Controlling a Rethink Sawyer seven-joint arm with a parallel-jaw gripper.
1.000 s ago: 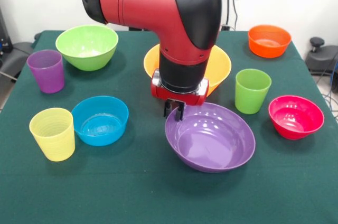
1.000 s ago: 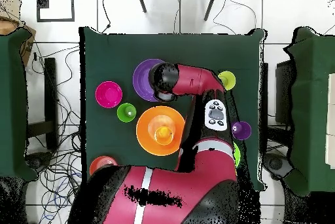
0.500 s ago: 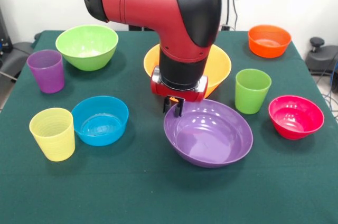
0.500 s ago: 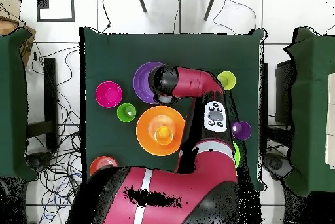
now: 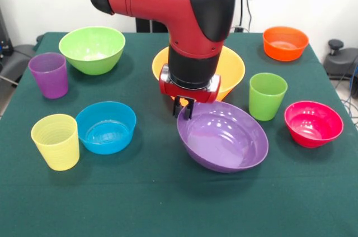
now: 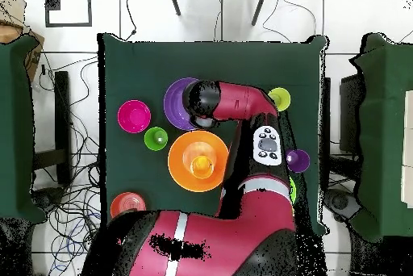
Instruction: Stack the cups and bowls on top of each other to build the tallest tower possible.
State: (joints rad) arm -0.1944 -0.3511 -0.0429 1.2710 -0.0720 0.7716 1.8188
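The end effector pinches the far left rim of the purple bowl, which tilts, its left side lifted. Just behind it sits the big orange-yellow bowl on the green surface. A green cup and pink-red bowl are on the right. The blue bowl, yellow cup and purple cup are on the left. No words can be read on anything.

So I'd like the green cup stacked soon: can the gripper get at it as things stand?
Probably not yet: the gripper is shut on the purple bowl. Otherwise the green cup stands upright with nothing over it.
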